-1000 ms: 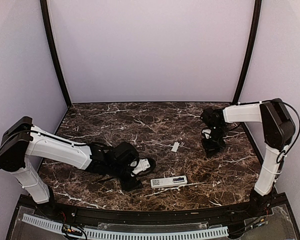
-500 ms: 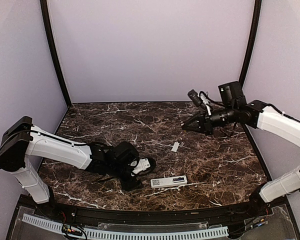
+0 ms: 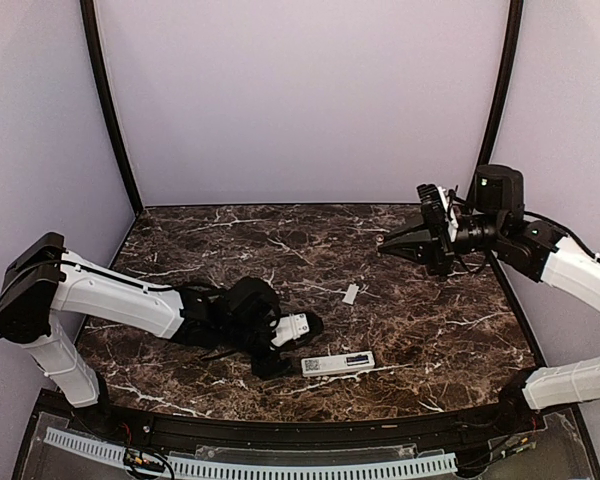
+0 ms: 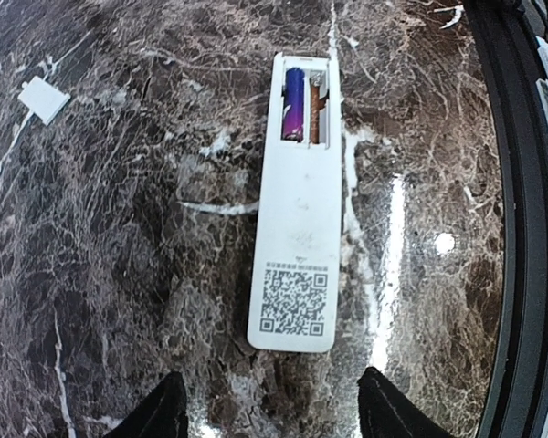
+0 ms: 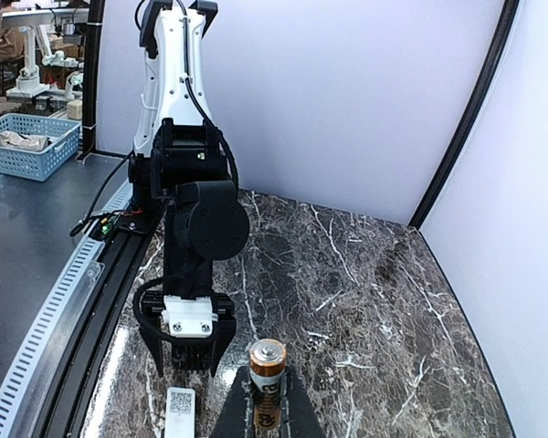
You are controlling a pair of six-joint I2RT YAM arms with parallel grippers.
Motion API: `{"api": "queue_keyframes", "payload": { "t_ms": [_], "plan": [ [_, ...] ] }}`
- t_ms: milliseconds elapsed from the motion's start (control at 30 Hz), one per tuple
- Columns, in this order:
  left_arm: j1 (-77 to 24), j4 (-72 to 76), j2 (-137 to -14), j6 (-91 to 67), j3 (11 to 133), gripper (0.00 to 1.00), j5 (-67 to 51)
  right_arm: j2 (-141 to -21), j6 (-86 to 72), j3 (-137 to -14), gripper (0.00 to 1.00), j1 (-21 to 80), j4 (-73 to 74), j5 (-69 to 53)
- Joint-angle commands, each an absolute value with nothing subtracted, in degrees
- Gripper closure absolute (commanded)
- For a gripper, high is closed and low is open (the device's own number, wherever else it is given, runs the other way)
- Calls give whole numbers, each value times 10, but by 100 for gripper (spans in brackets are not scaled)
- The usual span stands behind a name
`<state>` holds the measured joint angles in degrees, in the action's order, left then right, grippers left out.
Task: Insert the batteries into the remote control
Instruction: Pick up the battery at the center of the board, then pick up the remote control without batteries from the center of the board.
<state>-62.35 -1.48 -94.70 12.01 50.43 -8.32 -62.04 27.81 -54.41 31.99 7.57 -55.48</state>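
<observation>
The white remote control (image 3: 337, 364) lies face down near the front edge, its QR label (image 4: 292, 299) toward my left gripper. Its open compartment holds one purple battery (image 4: 294, 103) beside an empty slot (image 4: 317, 109). My left gripper (image 3: 295, 345) stands open and empty, its fingertips (image 4: 169, 401) just short of the remote's near end (image 5: 180, 412). My right gripper (image 3: 385, 243) hovers high at the back right, pointing left, shut on a copper-topped battery (image 5: 267, 370). The small white battery cover (image 3: 351, 293) lies loose on the marble (image 4: 44, 99).
The dark marble table (image 3: 430, 330) is bounded by a black rail at the front (image 4: 521, 228) and purple walls on three sides. Outside the cell, a blue basket (image 5: 32, 146) sits on a side surface.
My right arm has lifted off the table at the right and swung up, with the battery in its jaws, now pointing left. My left gripper has edged slightly right toward the remote.
</observation>
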Motion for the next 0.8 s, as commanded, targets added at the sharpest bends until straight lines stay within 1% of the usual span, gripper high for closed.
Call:
{"api": "queue_keyframes", "payload": {
  "t_ms": [0,33,100,333,400,500,600,700,733,767],
  "plan": [
    [-622,22,-958,171,500,35,-123,-628,322,-544,100,325,106,-534],
    [-623,20,-966,173,509,26,-127,-630,324,-541,100,325,112,-532],
    [-626,11,-987,178,520,23,-135,-633,328,-535,100,325,121,-526],
    [-628,6,-1031,205,543,23,-133,-646,343,-527,100,325,147,-523],
    [-630,-4,-1048,209,556,25,-130,-647,344,-526,100,325,149,-519],
    [-631,-28,-1073,215,571,30,-118,-646,345,-524,100,325,149,-515],
    [-631,-32,-1078,218,576,39,-118,-646,347,-522,100,325,149,-515],
    [-631,-36,-1078,223,576,45,-120,-650,348,-521,100,325,148,-513],
    [-631,-37,-1078,225,577,50,-121,-650,348,-521,100,325,148,-512],
    [-631,-38,-1078,226,577,52,-121,-650,348,-520,100,325,148,-512]
  ]
}}
